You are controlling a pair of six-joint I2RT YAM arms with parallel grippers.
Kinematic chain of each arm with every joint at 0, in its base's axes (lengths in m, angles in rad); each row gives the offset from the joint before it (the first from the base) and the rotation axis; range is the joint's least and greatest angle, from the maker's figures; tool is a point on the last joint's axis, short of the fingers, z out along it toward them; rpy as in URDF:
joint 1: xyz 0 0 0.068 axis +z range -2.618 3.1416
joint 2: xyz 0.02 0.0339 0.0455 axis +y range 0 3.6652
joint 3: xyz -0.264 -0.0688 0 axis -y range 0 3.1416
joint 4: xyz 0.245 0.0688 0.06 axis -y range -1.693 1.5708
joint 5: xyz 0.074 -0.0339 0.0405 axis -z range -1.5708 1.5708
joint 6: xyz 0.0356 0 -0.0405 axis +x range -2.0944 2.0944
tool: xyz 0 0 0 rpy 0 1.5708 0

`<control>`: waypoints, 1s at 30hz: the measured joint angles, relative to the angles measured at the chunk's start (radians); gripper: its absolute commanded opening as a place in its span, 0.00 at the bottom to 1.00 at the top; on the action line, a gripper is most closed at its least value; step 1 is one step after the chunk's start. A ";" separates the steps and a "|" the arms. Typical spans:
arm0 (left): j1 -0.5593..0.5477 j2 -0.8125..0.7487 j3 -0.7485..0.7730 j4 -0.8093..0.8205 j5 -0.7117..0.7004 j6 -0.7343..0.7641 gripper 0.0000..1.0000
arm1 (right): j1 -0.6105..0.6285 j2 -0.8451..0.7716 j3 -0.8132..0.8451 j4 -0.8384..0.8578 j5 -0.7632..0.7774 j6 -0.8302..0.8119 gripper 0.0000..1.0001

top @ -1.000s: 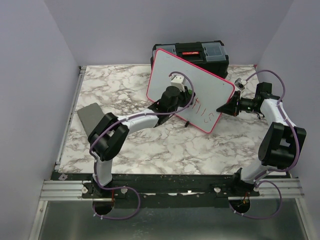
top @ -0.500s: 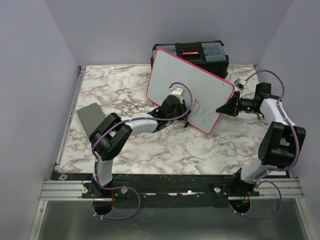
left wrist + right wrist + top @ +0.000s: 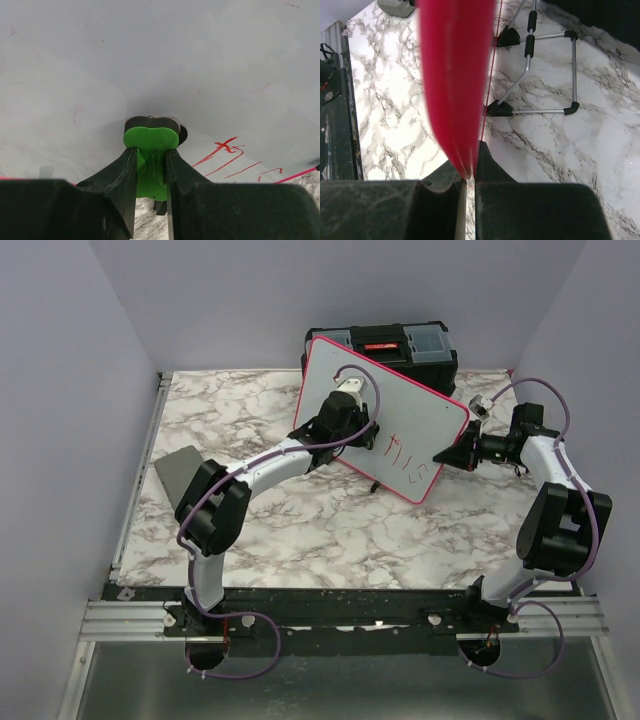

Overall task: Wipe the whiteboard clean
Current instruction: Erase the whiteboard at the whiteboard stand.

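Note:
The whiteboard [image 3: 420, 410], white with a pink-red rim, stands tilted on the marble table in front of the toolbox. Red handwriting [image 3: 408, 458] remains on its lower right part. My left gripper [image 3: 362, 428] is shut on a green eraser [image 3: 151, 145] and presses it flat against the white surface [image 3: 150, 60], up and left of the red strokes [image 3: 225, 150]. My right gripper [image 3: 443, 456] is shut on the board's right edge; in the right wrist view the red rim [image 3: 455, 75] runs down between its fingers [image 3: 487, 162].
A black toolbox [image 3: 385, 345] stands behind the board at the back. A small grey flat pad [image 3: 180, 475] lies at the table's left. The board's wire stand with black feet [image 3: 535, 75] rests on the marble behind it.
My left gripper has slid the eraser down the board and back up. The right gripper has held still on the edge.

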 measured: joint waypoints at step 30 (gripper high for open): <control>-0.039 -0.004 -0.200 0.316 -0.042 -0.079 0.00 | -0.006 0.015 0.010 -0.030 -0.001 -0.024 0.01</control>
